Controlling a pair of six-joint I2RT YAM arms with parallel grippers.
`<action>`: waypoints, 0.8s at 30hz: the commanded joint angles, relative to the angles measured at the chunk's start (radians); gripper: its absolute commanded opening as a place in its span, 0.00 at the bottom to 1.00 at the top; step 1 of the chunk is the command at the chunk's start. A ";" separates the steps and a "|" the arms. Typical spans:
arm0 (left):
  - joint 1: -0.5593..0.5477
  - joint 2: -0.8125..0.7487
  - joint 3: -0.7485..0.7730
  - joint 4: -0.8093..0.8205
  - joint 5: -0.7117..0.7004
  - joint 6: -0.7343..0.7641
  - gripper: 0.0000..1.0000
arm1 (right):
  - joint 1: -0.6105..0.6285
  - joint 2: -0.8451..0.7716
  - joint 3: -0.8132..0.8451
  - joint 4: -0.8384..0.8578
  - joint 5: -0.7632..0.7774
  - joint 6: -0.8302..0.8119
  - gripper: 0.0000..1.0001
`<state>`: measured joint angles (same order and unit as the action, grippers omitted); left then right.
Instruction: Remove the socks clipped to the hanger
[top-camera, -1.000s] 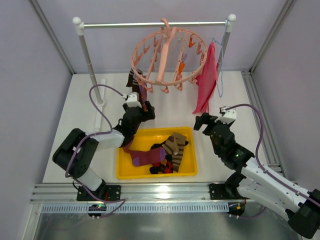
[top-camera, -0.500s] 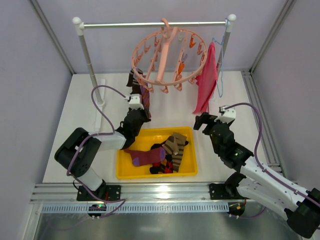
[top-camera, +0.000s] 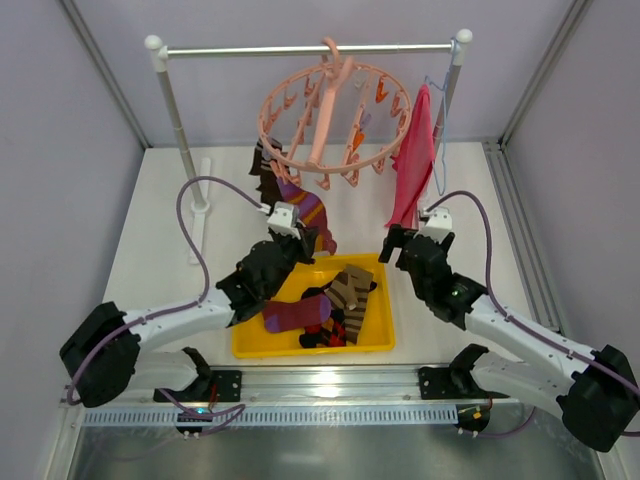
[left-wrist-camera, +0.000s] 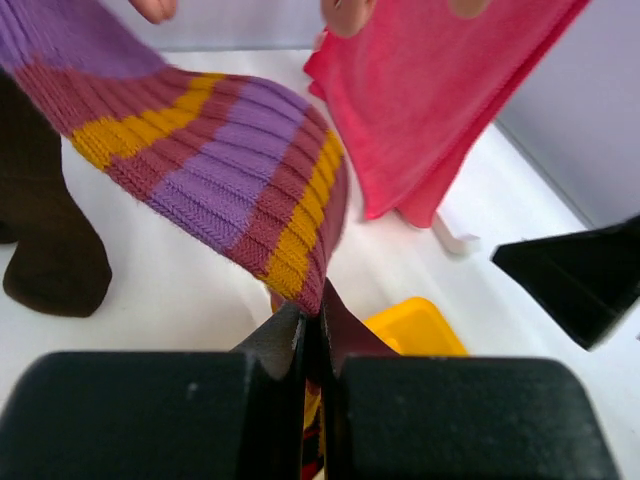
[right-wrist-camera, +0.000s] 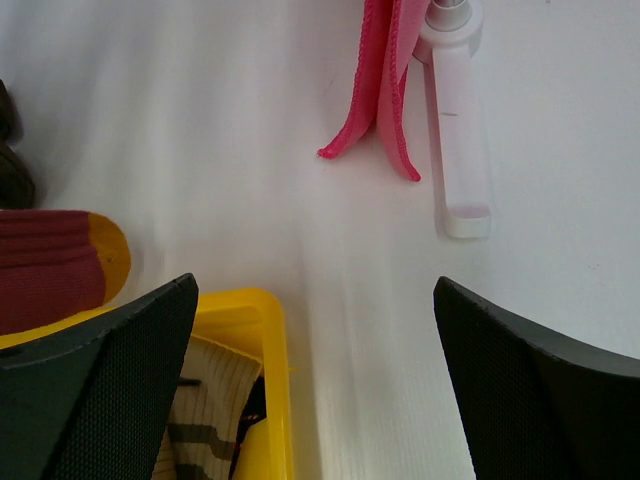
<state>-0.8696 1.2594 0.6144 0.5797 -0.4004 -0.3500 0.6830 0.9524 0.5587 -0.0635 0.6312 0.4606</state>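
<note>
While the round salmon-pink plastic ring hanger (top-camera: 325, 115) hangs by its hook from the silver rail (top-camera: 250, 47) at the upper centre of the top view, a maroon, purple and yellow striped sock (top-camera: 312, 215) slants from a clip on its lower-left rim down to the left arm's jaws. These are closed on the sock's lower edge, just above the upper rim of the yellow plastic tray (top-camera: 243, 345). A dark brown sock (top-camera: 262, 165) hangs from the hanger's left edge.

The tray sits at lower centre on the white desk (top-camera: 160, 280), which is boxed in by pale lilac walls and metal corner posts. In it lie a maroon-purple sock (top-camera: 295, 315), a brown-cream striped sock (top-camera: 350, 288) and a dark argyle sock (top-camera: 335, 332).

The right arm's jaws stand wide apart with nothing between them, over bare desk just off the tray's upper-right corner. Above them a pink-red cloth (top-camera: 413, 160) hangs at the rail's right end.

Bare desk runs down the left of the frame past the rail's white foot (top-camera: 200, 215), and in a narrower strip along the right wall.
</note>
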 joint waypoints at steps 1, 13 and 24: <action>-0.028 -0.110 0.028 -0.105 0.015 0.020 0.00 | 0.000 -0.004 0.063 -0.010 -0.013 0.035 1.00; -0.051 -0.351 -0.051 -0.204 0.212 0.034 0.00 | 0.183 0.068 0.251 -0.153 0.145 0.030 1.00; -0.057 -0.345 -0.056 -0.254 0.328 0.035 0.00 | 0.365 0.190 0.434 -0.134 0.266 0.006 1.00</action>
<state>-0.9169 0.9218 0.5507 0.3294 -0.1253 -0.3309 1.0199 1.1229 0.9165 -0.2264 0.8272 0.4828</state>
